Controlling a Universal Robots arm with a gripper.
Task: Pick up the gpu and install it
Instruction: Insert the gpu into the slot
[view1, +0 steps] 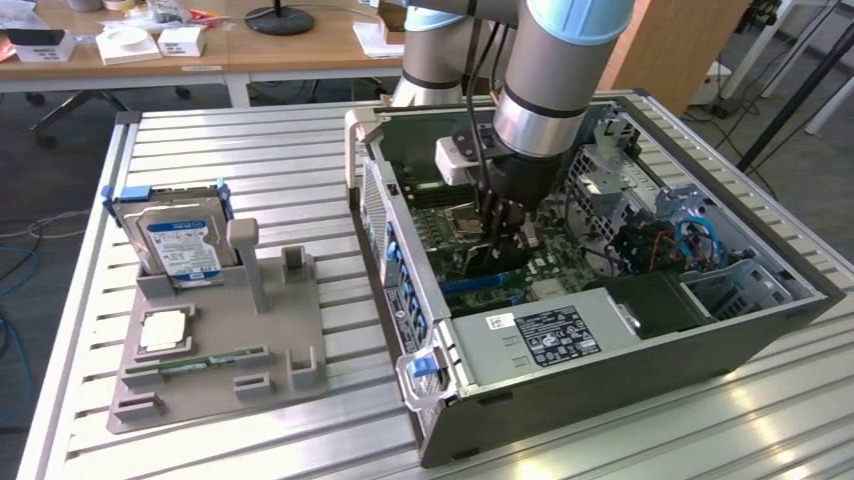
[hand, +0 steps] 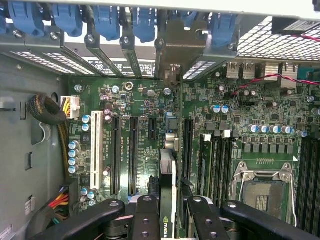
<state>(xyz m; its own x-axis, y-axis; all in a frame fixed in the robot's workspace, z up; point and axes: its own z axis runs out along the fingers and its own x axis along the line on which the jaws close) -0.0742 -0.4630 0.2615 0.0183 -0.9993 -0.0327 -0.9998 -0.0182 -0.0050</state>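
Observation:
The gpu (hand: 168, 192) shows in the wrist view edge-on, as a thin dark card with a logo near my fingers (hand: 146, 220). It stands upright over the green motherboard's (hand: 140, 107) long black expansion slots. My gripper (hand: 172, 222) is shut on the gpu, one finger on each face. In the exterior view my gripper (view1: 502, 225) reaches down into the open computer case (view1: 747, 330), with the gpu (view1: 491, 255) dark beneath the fingers, just above the board.
A grey parts tray (view1: 267, 375) on the exterior view's left holds a blue-labelled hard drive (view1: 180, 245), a processor chip (view1: 163, 330) and a green memory stick (view1: 200, 362). Inside the case are a power supply (view1: 554, 335), a processor socket (hand: 262, 192), a cable bundle (hand: 50, 112) and blue slot latches (hand: 105, 20).

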